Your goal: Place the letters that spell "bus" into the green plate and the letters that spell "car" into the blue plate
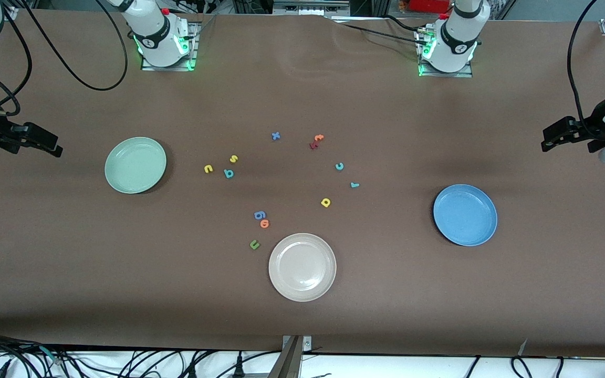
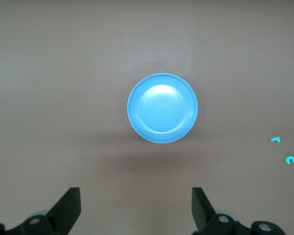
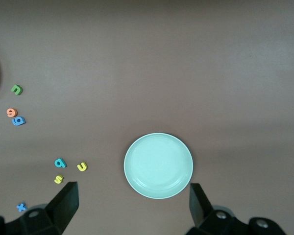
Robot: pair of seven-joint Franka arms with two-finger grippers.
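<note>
Twelve letters to sort, none plated yet.
I've got both grippers hanging spread and empty at the frame edges: right gripper (image 1: 45,143) beside the green plate (image 1: 135,165), so the yellow u (image 1: 208,168), teal b (image 1: 229,173) and yellow s (image 1: 233,158) centre-left suit it; left gripper (image 1: 557,136) waits above the blue plate (image 1: 465,214).

First plate (image 1: 135,165) mid-frame, right arm's end. Second plate (image 1: 465,214) at left arm's end, slightly lower. Third plate (image 1: 302,267) lower centre. Among the letters between them: u (image 1: 208,168), s (image 1: 233,158), b (image 1: 229,174) near first plate; c (image 1: 339,166), r (image 1: 355,185), a (image 1: 325,202) toward second.
</note>
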